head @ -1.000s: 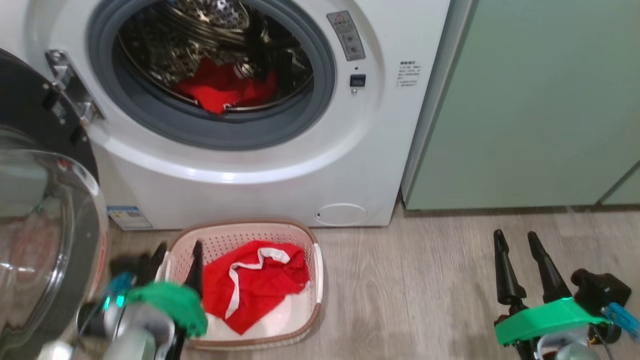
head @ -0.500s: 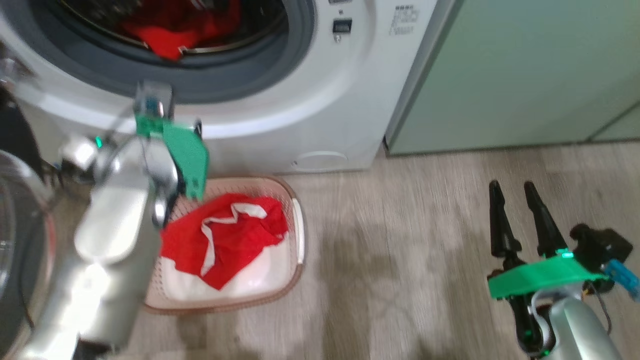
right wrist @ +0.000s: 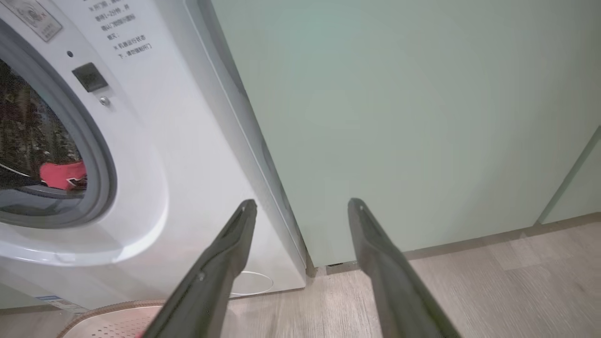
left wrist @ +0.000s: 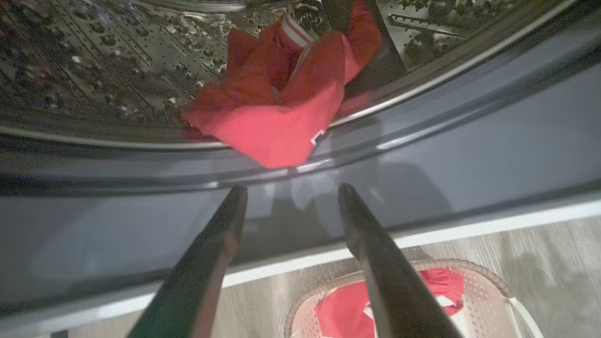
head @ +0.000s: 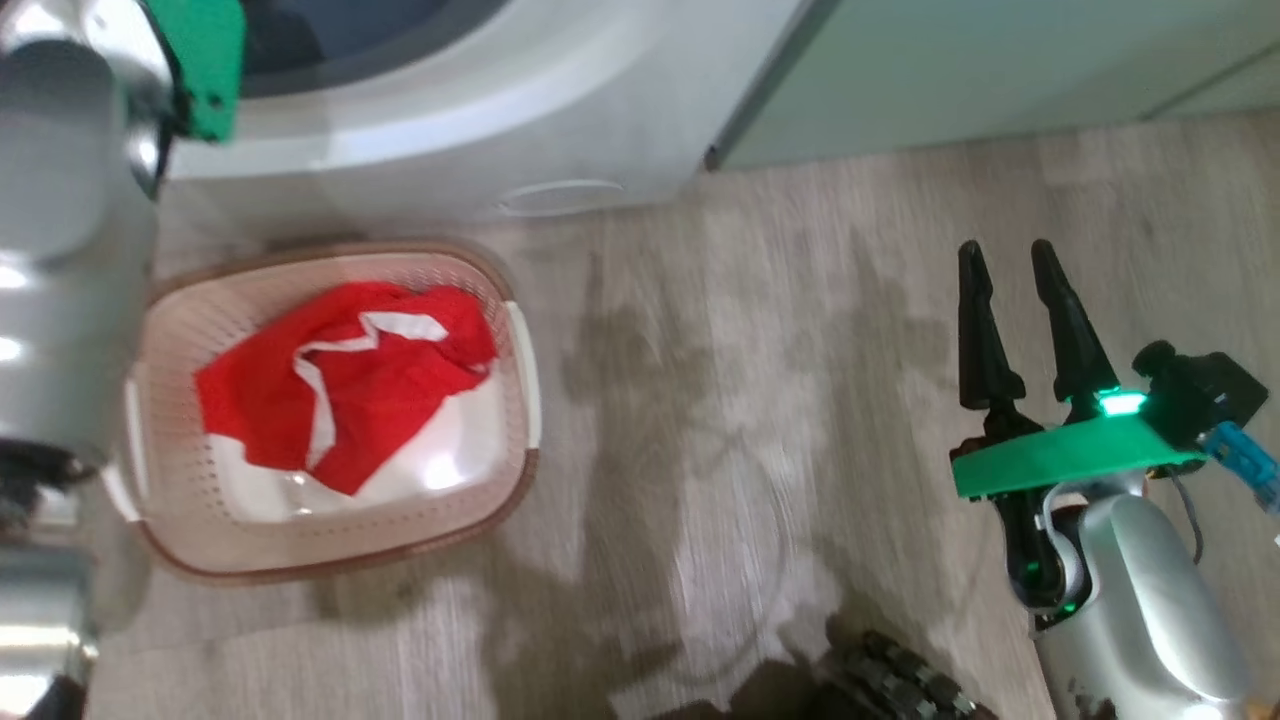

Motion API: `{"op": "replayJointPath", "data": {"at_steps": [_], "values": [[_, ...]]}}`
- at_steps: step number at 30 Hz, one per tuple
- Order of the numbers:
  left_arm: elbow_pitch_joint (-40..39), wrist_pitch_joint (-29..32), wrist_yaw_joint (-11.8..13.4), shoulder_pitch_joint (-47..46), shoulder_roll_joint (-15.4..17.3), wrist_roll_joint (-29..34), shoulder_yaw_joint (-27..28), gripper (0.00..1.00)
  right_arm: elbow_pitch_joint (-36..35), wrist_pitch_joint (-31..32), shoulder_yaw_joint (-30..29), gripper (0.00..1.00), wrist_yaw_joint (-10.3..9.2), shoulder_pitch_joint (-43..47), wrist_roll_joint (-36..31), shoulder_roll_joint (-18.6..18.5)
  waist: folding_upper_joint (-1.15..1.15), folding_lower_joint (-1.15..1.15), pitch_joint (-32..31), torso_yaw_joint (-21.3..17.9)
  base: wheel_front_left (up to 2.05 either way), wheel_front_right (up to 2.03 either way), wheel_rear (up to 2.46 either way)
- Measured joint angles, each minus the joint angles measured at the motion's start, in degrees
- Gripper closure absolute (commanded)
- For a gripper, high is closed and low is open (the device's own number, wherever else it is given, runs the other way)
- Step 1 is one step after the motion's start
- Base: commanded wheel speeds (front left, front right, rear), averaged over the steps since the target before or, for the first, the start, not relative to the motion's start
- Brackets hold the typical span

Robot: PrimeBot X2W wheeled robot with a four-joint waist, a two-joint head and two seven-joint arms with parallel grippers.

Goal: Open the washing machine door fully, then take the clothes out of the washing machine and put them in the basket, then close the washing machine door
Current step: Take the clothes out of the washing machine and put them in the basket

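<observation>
The washing machine (head: 420,150) is cut off by the head view's top edge, its drum mostly hidden. The basket (head: 330,545) is set on the floor (head: 750,420) just before it, with red clothes (head: 340,390) lying inside. Another red garment (left wrist: 281,108) is seen, blurred, at the drum's front lip. The left tool (left wrist: 292,188) is held apart, empty, near the grey gasket (left wrist: 469,117); the right tool (head: 1005,245) is spread over the floor.
</observation>
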Motion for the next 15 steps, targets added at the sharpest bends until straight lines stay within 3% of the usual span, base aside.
{"op": "replayJointPath", "data": {"at_steps": [15], "values": [[11.95, 0.51, 2.10, -16.23, 2.26, 5.71, -4.91, 0.00, -0.78, 0.00, 1.82, 0.00, 0.01, -4.54, 1.09, 0.51, 0.00, 0.00, 9.59, -3.97, 0.00, 0.00, 0.00]]}}
